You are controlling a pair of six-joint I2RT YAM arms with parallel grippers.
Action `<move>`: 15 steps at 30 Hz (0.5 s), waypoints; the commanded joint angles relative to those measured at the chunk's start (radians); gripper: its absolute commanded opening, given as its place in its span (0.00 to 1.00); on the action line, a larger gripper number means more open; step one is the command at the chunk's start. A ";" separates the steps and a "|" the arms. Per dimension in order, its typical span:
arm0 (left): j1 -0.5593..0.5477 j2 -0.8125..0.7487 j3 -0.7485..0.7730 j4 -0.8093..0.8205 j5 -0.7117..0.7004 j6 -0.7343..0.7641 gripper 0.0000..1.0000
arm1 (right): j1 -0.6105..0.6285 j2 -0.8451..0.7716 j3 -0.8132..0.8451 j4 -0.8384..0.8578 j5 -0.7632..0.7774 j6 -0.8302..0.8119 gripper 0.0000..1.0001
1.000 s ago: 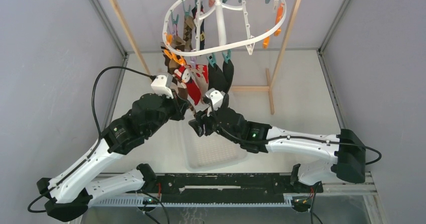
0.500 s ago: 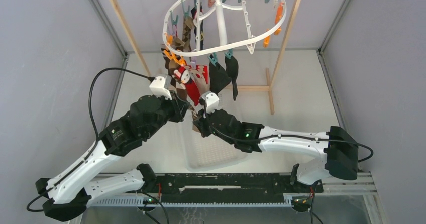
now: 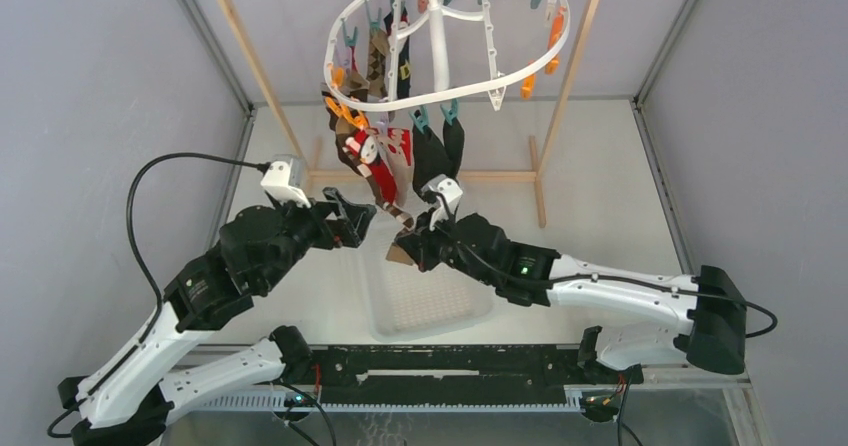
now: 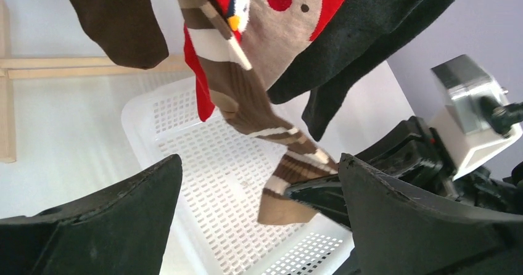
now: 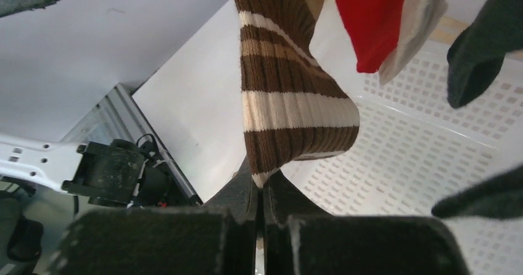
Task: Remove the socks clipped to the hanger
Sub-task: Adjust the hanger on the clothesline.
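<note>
Socks (image 3: 385, 156) hang bunched under the near rim of the hanger (image 3: 440, 94), up and ahead of both sets of fingers.

Step in hand, as I read it: pulling the brown striped sock (image 5: 290, 102) free. Right fingers (image 5: 247, 201) pinched tight on its toe end, the sock slanting up and to the left from them and drawn fairly taut. White basket (image 4: 203, 164) lies directly below and beyond that grip. Left fingers (image 4: 105, 225) spread wide with nothing between them; they sit just to the left of the right fingers, looking across at the same sock.

Next move likely calls for a steady downward pull towards the basket, enough to slip the cuff from its clip without swinging the whole hanger. Left fingers are free to steady the frame or work the clip.

Hard to make out:
- Clip holding the striped sock, lost in the bunch from above and cut off in both wrist views.
- Whether the cuff is fully clamped.
- Red sock (image 4: 284, 16) and black socks (image 4: 370, 47) crowd close above the fingers; only their lower parts show, and the overlap hides where each one ends.
</note>
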 commanded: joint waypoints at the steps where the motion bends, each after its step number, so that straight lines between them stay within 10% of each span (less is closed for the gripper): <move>1: -0.005 -0.041 -0.009 -0.013 -0.029 -0.022 1.00 | -0.037 -0.111 -0.046 0.065 -0.078 0.052 0.00; 15: -0.005 -0.074 0.000 -0.053 -0.047 -0.034 1.00 | -0.270 -0.403 -0.151 -0.015 -0.239 0.096 0.00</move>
